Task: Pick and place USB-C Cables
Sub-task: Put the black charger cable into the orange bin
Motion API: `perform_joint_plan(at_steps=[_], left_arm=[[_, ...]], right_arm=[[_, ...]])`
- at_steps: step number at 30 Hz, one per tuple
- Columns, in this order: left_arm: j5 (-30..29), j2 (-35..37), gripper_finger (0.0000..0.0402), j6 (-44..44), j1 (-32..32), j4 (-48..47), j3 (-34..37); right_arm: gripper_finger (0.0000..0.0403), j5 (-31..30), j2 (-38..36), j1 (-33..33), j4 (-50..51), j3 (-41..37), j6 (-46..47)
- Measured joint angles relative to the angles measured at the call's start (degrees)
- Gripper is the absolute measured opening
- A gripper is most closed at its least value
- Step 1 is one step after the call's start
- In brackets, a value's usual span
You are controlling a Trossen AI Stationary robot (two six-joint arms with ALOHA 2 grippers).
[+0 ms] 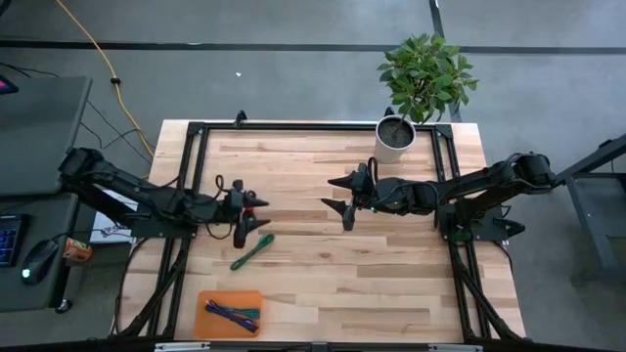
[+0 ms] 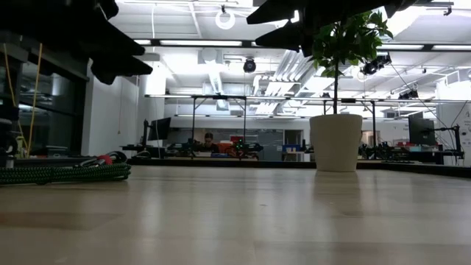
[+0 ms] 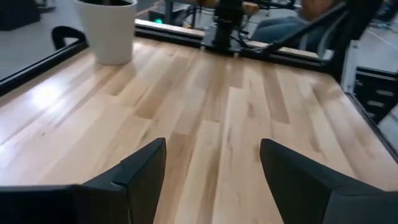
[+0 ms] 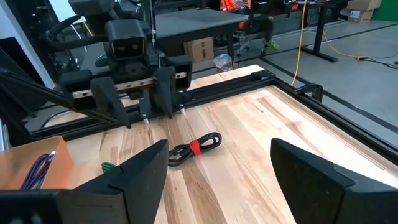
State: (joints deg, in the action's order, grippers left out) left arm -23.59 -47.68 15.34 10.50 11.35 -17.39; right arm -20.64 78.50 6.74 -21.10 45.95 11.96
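Observation:
A black cable with a red tie [image 4: 196,148] lies coiled on the wooden table, just in front of my left gripper [image 1: 241,210], which hangs open above the table with nothing between its fingers. A green cable [image 1: 252,251] lies nearer the front edge. The orange tray [image 1: 210,296] at the front left holds a purple-blue cable [image 1: 227,314] and a teal one. My right gripper [image 1: 338,197] hovers open over the table's middle, pointing toward the left arm, and holds nothing.
A white pot with a green plant [image 1: 394,137] stands at the table's far edge, right of centre. A black frame [image 1: 196,132] runs round the tabletop. Bare wood lies between the two grippers and across the near right part.

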Motion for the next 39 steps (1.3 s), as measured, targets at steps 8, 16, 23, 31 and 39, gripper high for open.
perform_joint_plan(at_steps=[8,16,23,31,39], left_arm=[[-13.4,-0.7,0.0239,21.5,-5.4,-18.8,0.0],[-3.7,-1.7,0.0239,38.1,-16.8,-33.1,0.0],[0.9,-6.8,0.0239,40.5,-18.0,-34.4,0.0],[0.9,-14.1,0.0239,41.9,-17.9,-36.6,-3.7],[0.7,-21.0,0.0239,41.6,-17.8,-35.5,-5.4]], right_arm=[[0.0273,0.0,0.0,0.0,0.0,0.0,0.0],[0.0273,0.0,0.0,0.0,-0.1,0.0,0.0],[0.0273,0.0,0.0,0.0,-0.1,0.0,0.0],[0.0273,0.0,0.0,0.0,-0.1,0.0,0.0],[0.0273,0.0,0.0,0.0,-0.1,0.0,0.0]])
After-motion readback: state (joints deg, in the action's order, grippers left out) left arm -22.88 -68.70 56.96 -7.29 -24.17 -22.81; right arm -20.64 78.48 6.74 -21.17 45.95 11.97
